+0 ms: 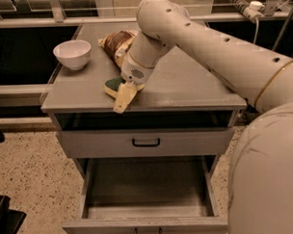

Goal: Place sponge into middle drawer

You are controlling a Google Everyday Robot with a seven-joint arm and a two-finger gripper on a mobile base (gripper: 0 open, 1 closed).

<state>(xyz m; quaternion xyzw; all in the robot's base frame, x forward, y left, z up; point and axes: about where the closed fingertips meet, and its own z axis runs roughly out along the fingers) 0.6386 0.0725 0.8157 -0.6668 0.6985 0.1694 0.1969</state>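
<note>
The sponge (113, 85), dark green on top with pale yellow foam beneath, lies near the front left of the grey cabinet top (184, 88). My gripper (123, 98) reaches down from the white arm right over the sponge's right side, its tip at the top's front edge; the sponge is partly hidden behind it. The middle drawer (149, 184) is pulled wide open below, its flat grey floor bare, with a small black handle on its front.
A white bowl (72, 53) stands at the back left of the top. A brown and yellow snack bag (116, 44) lies behind the sponge. The drawer above (146, 142), with a black handle, is closed. My arm fills the right side.
</note>
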